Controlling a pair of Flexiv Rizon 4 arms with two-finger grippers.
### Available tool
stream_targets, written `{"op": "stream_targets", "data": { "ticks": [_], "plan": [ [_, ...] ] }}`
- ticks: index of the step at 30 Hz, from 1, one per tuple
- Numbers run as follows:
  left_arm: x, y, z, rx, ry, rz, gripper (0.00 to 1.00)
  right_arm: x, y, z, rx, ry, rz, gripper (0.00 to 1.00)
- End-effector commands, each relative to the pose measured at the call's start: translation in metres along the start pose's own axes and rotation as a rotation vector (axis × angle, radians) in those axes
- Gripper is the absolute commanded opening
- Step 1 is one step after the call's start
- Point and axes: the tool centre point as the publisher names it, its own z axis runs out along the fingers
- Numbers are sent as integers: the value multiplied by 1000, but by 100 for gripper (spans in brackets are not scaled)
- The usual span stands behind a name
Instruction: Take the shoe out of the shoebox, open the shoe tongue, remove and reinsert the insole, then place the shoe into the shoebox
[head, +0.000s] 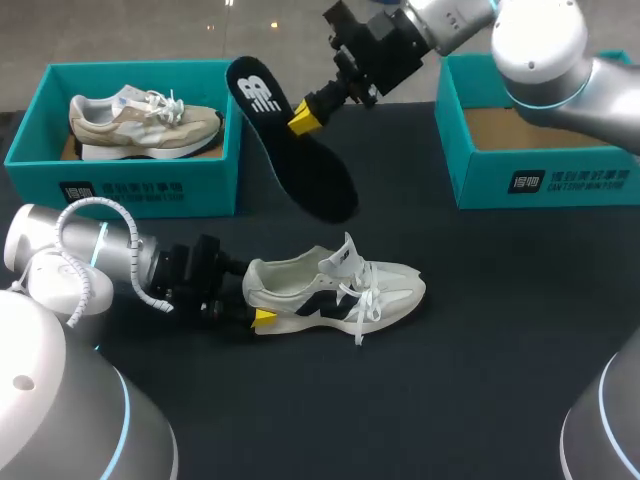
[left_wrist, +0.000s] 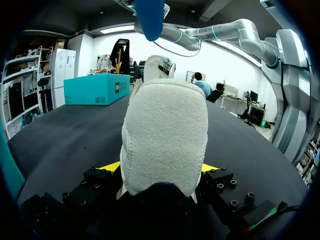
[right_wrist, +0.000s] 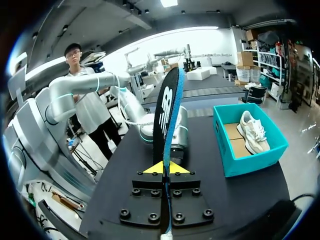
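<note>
Insole, pinched in right gripper, is held above and behind shoe, whose heel seems clamped by left gripper, toe rightward.

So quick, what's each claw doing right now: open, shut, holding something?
Left gripper: shut on the heel of the white shoe.
Right gripper: shut on the black insole, held in the air.

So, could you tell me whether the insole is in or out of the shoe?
Out: the right gripper holds the insole in the air, apart from the shoe on the table.
</note>
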Motion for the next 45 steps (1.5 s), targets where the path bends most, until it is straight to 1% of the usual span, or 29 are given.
{"op": "stream_targets", "data": {
  "ticks": [1,7,12,13,14,26,27,30,31,33,36,38,40,43,45],
  "plan": [
    [-1,4,1,-3,0,-1,0,28,-2,-35,-28,-57,43,0],
    [-1,4,1,-3,0,-1,0,52,3,-52,-73,-88,95,0],
    [-1,4,1,-3,0,-1,0,76,2,-65,-78,-134,122,0],
    [-1,4,1,-3,0,-1,0,81,3,-68,-72,-147,99,0],
    [-1,4,1,-3,0,-1,0,86,5,-69,-49,-157,48,0],
    [-1,4,1,-3,0,-1,0,86,5,-69,-49,-157,48,0],
    [-1,4,1,-3,0,-1,0,87,2,-79,-120,-163,112,0],
    [-1,4,1,-3,0,-1,0,94,-6,-106,-202,-214,206,0],
    [-1,4,1,-3,0,-1,0,97,-7,-114,-241,-223,222,0],
    [-1,4,1,-3,0,-1,0,103,-8,-127,-311,-243,264,0],
    [-1,4,1,-3,0,-1,0,112,-4,-135,-349,-239,278,0],
    [-1,4,1,-3,0,-1,0,118,1,-137,-352,-243,281,0],
    [-1,4,1,-3,0,-1,0,124,5,-139,-373,-245,293,0],
    [-1,4,1,-3,0,-1,0,135,10,-141,-378,-231,301,0],
    [-1,4,1,-3,0,-1,0,142,14,-138,-347,-197,272,0]
  ]
}}
